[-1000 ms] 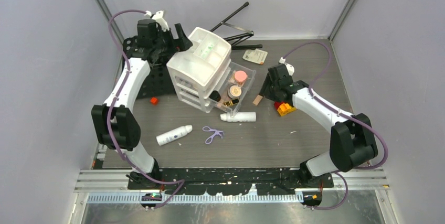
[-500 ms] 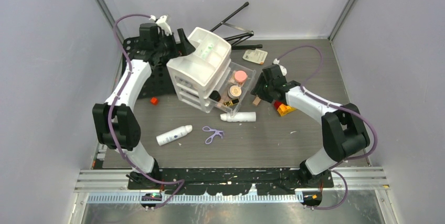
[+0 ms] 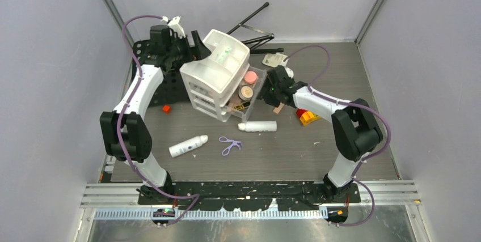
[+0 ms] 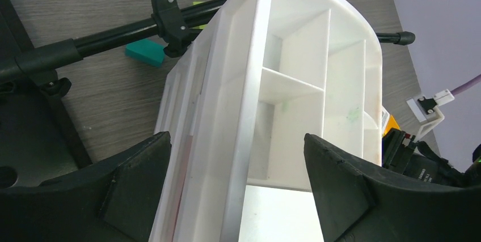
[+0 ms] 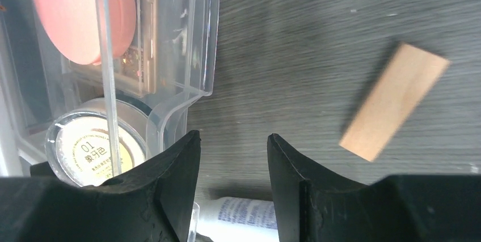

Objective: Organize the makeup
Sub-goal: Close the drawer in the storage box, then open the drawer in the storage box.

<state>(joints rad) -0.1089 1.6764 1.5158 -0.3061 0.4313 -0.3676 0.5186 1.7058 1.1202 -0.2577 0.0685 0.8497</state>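
Overhead, white organizer: mid-table toward the back, looking tilted, with a clear drawer standing out on its right side.
Overhead, makeup in the drawer: pink compact at the far end, pale compact next to it, black-gold lipstick at the near end.
Overhead, makeup on the table: white bottle lying just in front of the drawer; second white bottle lying farther left, with a purple looped tool between them (what it is, I cannot say).
Overhead, left gripper: up at the organizer's back left corner.
Overhead, right gripper: at the drawer's outer end.
Overhead, clutter: tan wooden block just beside the right gripper, red-and-yellow block near it, black tripod behind the organizer, small red cube by the black perforated plate.
Left wrist, left gripper: fingers spread wide, one outside the organizer's side wall, the other over its divided top tray; whether they press on it I cannot tell.
Left wrist, in the way: tripod legs crossing behind the organizer, a teal block lying under one leg.
Right wrist, right gripper: jaws part-way apart with only bare table between them, holding nothing; the finger on the drawer's side sits by the drawer's curved front lip (touching or just beside, hard to say).
Right wrist, through the clear wall: pink compact above, pale compact marked "01" below.
Right wrist, nearby: white bottle peeking out beneath the fingertips; wooden block lying flat, well apart from the drawer.
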